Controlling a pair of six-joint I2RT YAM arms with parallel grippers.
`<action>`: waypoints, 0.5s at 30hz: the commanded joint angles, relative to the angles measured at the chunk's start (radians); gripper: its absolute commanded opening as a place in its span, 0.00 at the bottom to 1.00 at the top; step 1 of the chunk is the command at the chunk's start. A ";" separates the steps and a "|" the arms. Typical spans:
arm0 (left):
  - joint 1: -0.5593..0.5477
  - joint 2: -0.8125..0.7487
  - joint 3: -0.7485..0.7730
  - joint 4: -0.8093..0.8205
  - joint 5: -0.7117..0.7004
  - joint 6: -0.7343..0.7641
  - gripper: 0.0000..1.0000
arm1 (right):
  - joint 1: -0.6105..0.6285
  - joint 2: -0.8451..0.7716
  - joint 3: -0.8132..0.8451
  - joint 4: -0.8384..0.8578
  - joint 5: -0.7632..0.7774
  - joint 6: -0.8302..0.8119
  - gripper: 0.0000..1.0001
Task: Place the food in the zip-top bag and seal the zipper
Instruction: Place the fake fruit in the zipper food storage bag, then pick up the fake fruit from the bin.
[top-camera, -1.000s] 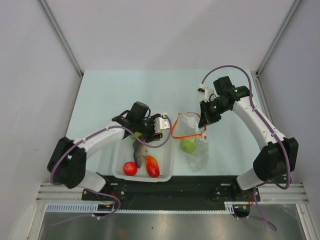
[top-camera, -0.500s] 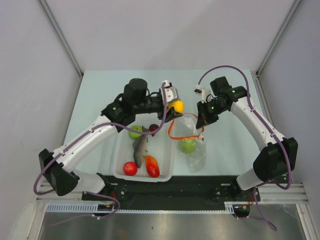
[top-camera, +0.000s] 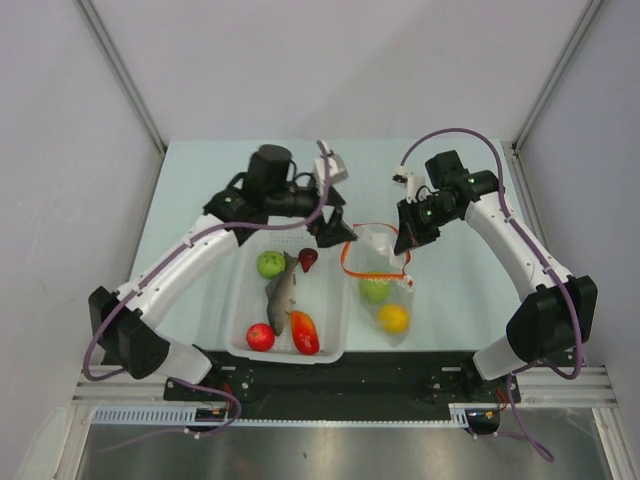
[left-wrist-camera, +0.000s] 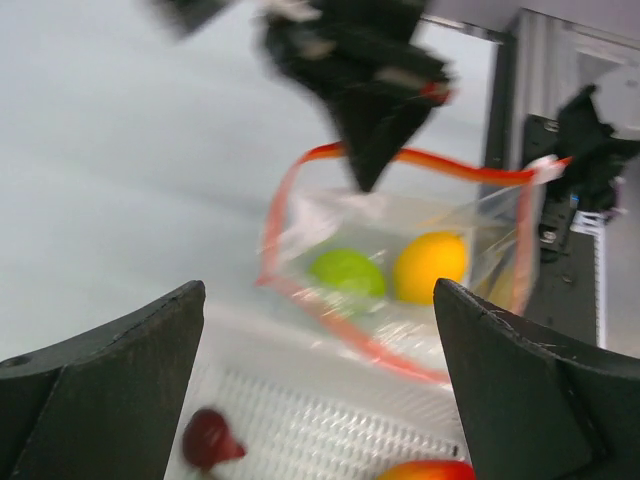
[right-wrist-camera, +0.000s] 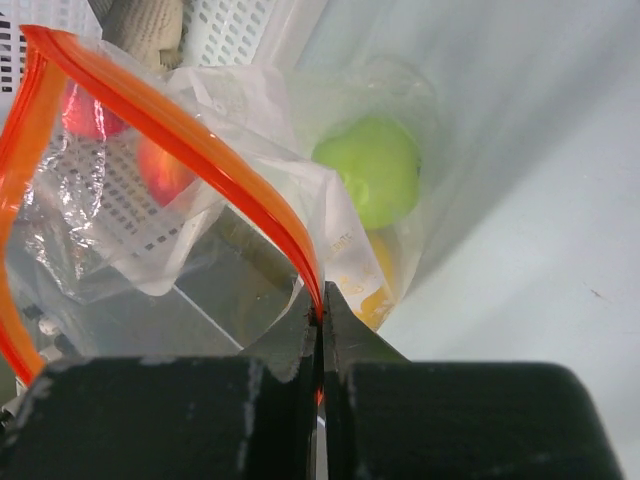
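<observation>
Right jaws pinch the zipper (right-wrist-camera: 250, 200) at 1 o'clock; left jaws gape, empty. We judge the zip-top bag (top-camera: 398, 290) floppy: hold its strip.

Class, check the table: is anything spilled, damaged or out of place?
Nothing stands out. The clear zip-top bag holds a green ball and yellow-orange fruit; remaining toy foods lie in the white perforated basket.
</observation>
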 joint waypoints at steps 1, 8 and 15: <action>0.192 -0.088 -0.002 -0.092 0.079 0.021 1.00 | -0.004 -0.036 0.038 -0.004 -0.029 -0.030 0.00; 0.262 -0.124 -0.182 -0.252 -0.217 0.279 1.00 | -0.004 -0.047 0.033 -0.001 -0.032 -0.037 0.00; 0.267 -0.060 -0.301 -0.264 -0.389 0.437 0.97 | -0.004 -0.047 0.025 0.007 -0.032 -0.033 0.00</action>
